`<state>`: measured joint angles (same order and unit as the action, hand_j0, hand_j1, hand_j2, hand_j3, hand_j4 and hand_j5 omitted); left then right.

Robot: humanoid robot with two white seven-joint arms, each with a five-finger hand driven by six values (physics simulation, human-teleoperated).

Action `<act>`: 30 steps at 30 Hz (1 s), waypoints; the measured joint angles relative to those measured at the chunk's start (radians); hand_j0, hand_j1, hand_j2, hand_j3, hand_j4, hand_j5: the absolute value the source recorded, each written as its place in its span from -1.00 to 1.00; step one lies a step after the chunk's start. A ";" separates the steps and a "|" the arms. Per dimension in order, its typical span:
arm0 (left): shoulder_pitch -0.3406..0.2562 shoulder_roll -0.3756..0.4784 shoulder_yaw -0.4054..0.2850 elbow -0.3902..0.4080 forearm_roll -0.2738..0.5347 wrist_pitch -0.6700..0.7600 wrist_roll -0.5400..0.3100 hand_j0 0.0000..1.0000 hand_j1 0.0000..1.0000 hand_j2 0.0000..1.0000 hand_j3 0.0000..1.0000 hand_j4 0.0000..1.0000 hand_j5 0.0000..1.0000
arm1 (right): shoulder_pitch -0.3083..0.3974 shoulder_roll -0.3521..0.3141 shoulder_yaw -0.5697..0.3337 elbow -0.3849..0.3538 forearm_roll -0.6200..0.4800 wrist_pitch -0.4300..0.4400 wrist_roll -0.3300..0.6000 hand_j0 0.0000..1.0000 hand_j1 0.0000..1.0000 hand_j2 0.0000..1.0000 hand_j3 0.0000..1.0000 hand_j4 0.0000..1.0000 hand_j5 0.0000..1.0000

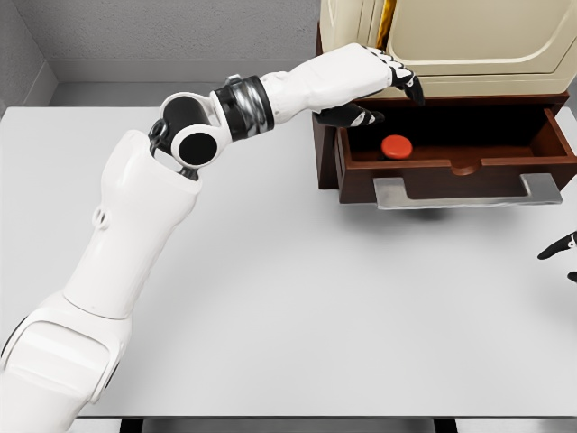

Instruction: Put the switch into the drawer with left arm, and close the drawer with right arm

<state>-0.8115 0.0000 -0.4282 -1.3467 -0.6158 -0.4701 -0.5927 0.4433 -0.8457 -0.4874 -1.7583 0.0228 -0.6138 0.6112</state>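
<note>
Reaching over the left back part of the open drawer, the left hand (pixel 383 86) is seen with its black-tipped fingers (pixel 413 87) spread and relaxed, and nothing is held in it. Just below and slightly to the right of that hand, the round red switch (pixel 396 146) is seen lying on the floor of the dark brown wooden drawer (pixel 455 165), apart from the fingers. The drawer is pulled well out of the brown cabinet with cream upper doors (pixel 469 45), and its flat grey metal handle (pixel 464 191) projects toward the robot over the plain white counter (pixel 297 307).

Far to the right of the left hand, at the picture's edge, only the dark fingertips of the right hand (pixel 561 253) are shown above the counter; whether that hand is released or clenched cannot be told.

The first part of the task is judged done, since the switch is inside and let go. What is left is judged to be the withdrawal of the left arm clear of the drawer, then the pushing of the drawer shut by the right arm.
</note>
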 measured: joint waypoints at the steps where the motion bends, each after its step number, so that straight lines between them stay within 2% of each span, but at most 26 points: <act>1: 0.000 0.000 -0.001 0.000 0.000 0.000 0.000 0.35 0.35 0.35 0.35 0.35 0.35 | 0.000 0.000 0.002 0.000 0.000 0.000 0.000 0.21 0.21 0.21 0.21 0.21 0.21; 3: 0.000 0.000 -0.003 -0.001 0.000 -0.002 0.000 0.41 0.41 0.41 0.41 0.41 0.41 | 0.000 0.001 0.006 0.000 0.000 0.000 0.000 0.21 0.21 0.21 0.21 0.21 0.21; 5: 0.002 0.000 -0.004 -0.004 0.000 -0.006 0.000 0.74 0.74 0.74 0.74 0.74 0.74 | 0.000 0.001 0.009 0.000 0.000 0.000 0.000 0.22 0.22 0.22 0.22 0.22 0.22; 6: 0.003 0.000 -0.005 -0.006 0.002 -0.008 0.000 0.82 0.82 0.82 0.82 0.82 0.82 | 0.000 0.001 0.010 -0.001 0.001 0.000 0.000 0.22 0.22 0.22 0.22 0.22 0.22; 9: 0.012 0.000 -0.009 -0.020 0.018 -0.012 -0.001 0.83 0.83 0.83 0.83 0.83 0.83 | 0.000 0.000 0.010 0.000 0.001 0.000 0.000 0.23 0.23 0.23 0.23 0.23 0.23; 15: 0.035 0.000 -0.039 -0.063 0.128 0.009 -0.014 0.83 0.83 0.83 0.83 0.83 0.83 | 0.009 -0.002 0.009 0.001 0.002 0.000 0.000 0.23 0.23 0.23 0.23 0.23 0.23; 18: 0.034 0.000 -0.045 -0.095 0.234 0.068 -0.017 0.83 0.83 0.83 0.83 0.83 0.83 | 0.017 -0.003 0.010 0.005 0.005 0.000 0.000 0.23 0.23 0.23 0.23 0.23 0.23; 22: 0.029 0.000 -0.042 -0.157 0.383 0.218 -0.018 0.83 0.83 0.83 0.83 0.83 0.83 | 0.020 -0.002 0.009 0.030 0.015 0.000 0.000 0.24 0.24 0.24 0.24 0.24 0.24; 30: 0.035 0.000 -0.047 -0.278 0.821 0.685 -0.019 0.83 0.83 0.83 0.83 0.83 0.83 | 0.043 0.001 0.014 0.058 0.033 0.000 0.000 0.28 0.28 0.28 0.28 0.28 0.28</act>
<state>-0.7762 0.0001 -0.4752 -1.6246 0.2053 0.2149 -0.6112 0.4863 -0.8451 -0.4730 -1.6999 0.0558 -0.6138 0.6112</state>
